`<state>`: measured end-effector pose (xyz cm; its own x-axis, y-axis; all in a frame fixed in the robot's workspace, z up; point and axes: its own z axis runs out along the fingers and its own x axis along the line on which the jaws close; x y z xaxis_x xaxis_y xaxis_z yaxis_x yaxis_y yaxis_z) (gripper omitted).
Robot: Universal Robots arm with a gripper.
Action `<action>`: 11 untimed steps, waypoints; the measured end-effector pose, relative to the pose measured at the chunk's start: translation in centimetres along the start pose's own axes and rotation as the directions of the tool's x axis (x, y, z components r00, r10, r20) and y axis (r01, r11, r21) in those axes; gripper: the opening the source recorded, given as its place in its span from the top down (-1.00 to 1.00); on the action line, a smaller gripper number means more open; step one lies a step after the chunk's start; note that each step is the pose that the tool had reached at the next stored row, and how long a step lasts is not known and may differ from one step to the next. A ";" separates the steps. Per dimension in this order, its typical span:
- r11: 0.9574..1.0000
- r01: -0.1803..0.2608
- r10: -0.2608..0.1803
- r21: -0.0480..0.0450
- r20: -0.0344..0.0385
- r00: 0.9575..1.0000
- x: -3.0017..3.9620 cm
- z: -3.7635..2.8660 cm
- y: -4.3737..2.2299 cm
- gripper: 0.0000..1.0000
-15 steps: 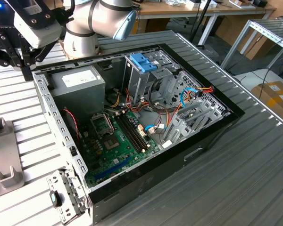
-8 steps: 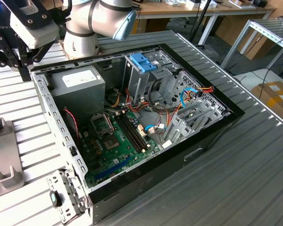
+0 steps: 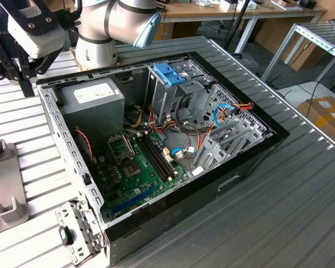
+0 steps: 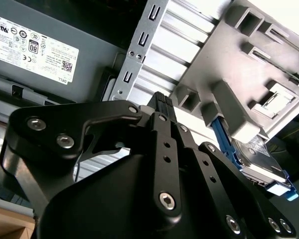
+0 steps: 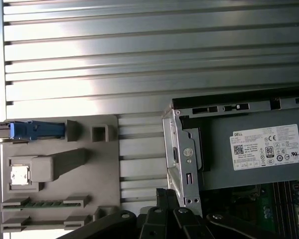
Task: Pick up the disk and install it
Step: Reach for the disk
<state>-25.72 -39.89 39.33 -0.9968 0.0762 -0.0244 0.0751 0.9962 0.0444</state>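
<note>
Blue-railed disk point(image 4: 259, 167) is sitting edge-up in the grey fixture point(image 4: 209, 55), probably slotted so its rails are reachable; gripper point(image 4: 162, 102) is hovering above, jaws looking closed and holding nothing.

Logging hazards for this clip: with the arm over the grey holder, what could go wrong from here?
The disk stands in the holder beside raised blocks; the tool could strike them. Loose cables crowd the metal cage, so the disk might snag there.
</note>
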 end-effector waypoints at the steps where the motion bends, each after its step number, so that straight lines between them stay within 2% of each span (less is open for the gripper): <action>1: 1.000 0.000 0.000 0.000 0.000 1.000 0.04 0.00 0.00 0.80; 11: 1.000 0.000 0.000 0.000 0.000 1.000 0.53 -0.02 -0.04 0.80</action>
<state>-26.25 -39.89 39.33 -0.9968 0.0762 -0.0245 0.0751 0.9962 0.0443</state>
